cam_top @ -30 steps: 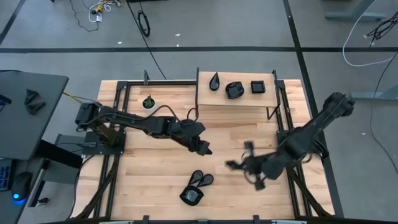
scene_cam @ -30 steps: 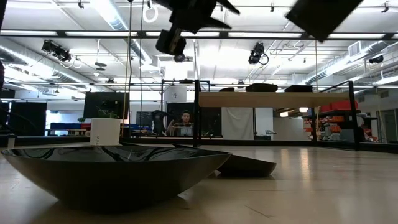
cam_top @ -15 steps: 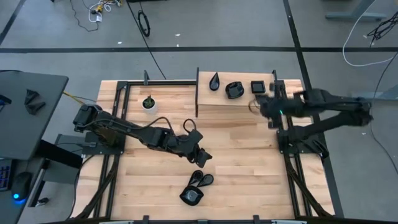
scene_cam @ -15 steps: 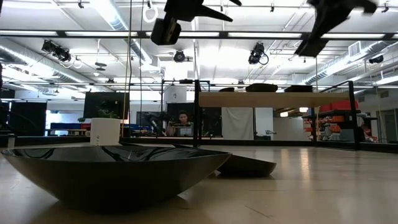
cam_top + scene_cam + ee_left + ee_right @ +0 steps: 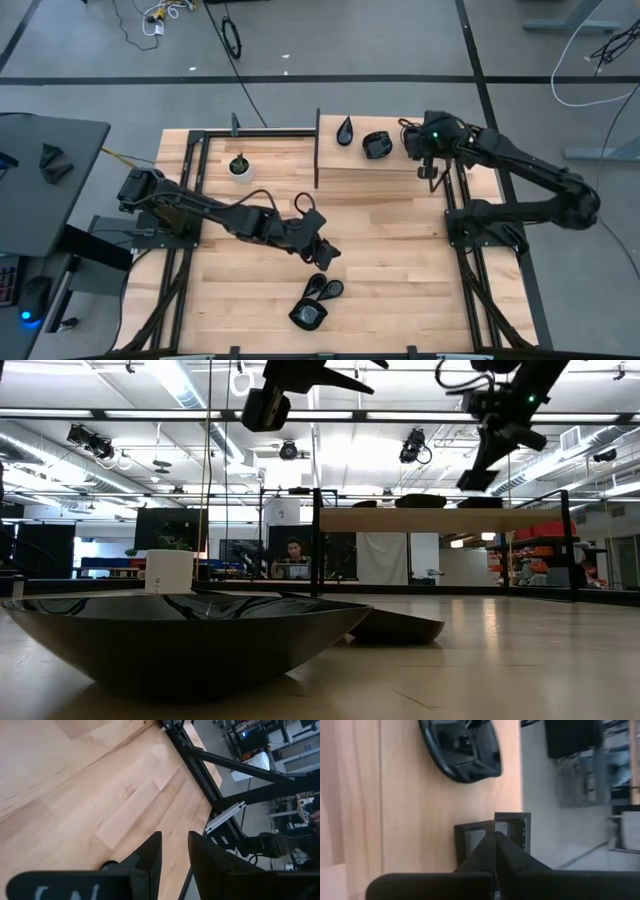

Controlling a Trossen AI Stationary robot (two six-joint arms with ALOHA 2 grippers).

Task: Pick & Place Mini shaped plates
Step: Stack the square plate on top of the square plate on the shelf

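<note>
**Q:** Looking down from above, where are the plates and why there?

**A:** 3 mini shaped plates sit on the raised shelf [image 5: 380, 165] at the far side: a teardrop plate [image 5: 345, 130], a rounded plate [image 5: 376, 144] and a square plate [image 5: 414, 139], which looks like the pick-up spot. A small cluster of plates [image 5: 316, 300] sits near the front edge of the counter [image 5: 400, 230].

**Q:** And the arms?

**A:** The right gripper [image 5: 428, 172] hovers over the shelf beside the square plate, fingers pressed together and empty, probably about to pick that plate. The left gripper [image 5: 325, 252] hangs just above the cluster, fingers [image 5: 150, 855] slightly spread, holding nothing, seemingly idle.
</note>
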